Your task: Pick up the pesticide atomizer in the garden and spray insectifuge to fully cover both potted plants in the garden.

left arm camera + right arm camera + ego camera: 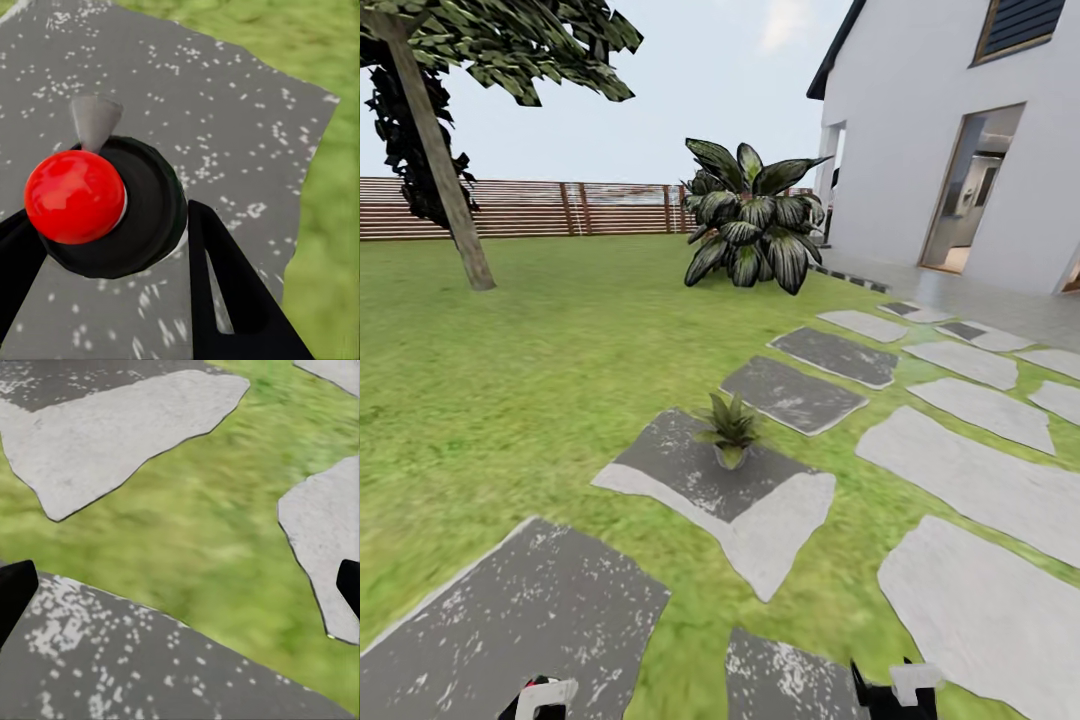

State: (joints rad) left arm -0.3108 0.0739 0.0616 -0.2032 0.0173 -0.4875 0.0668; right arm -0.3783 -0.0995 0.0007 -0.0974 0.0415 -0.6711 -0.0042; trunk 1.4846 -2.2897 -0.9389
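In the head view, a potted plant [730, 428] is seen slightly right of centre, upright in a small grey pot [731, 456] that stands on a dark stepping slab [700, 470] in the lawn [540, 370]. More slabs run toward 1 o'clock to a white house [940, 130]. A big dark-leaved bush [752, 218] stands at 12 o'clock beyond the plant, a tree trunk [442, 165] at 10 o'clock, and a slat fence [530, 208] behind.

In the left wrist view, the pesticide atomizer [112, 206] is clamped between the black fingers [232, 292] of the left gripper [105, 262]. It is viewed end-on, its red knob [73, 196] toward the camera, above a speckled slab [210, 97].

In the right wrist view, the right gripper [180, 589] is held apart, with nothing between its fingertips [13, 589], over grass [217, 525].
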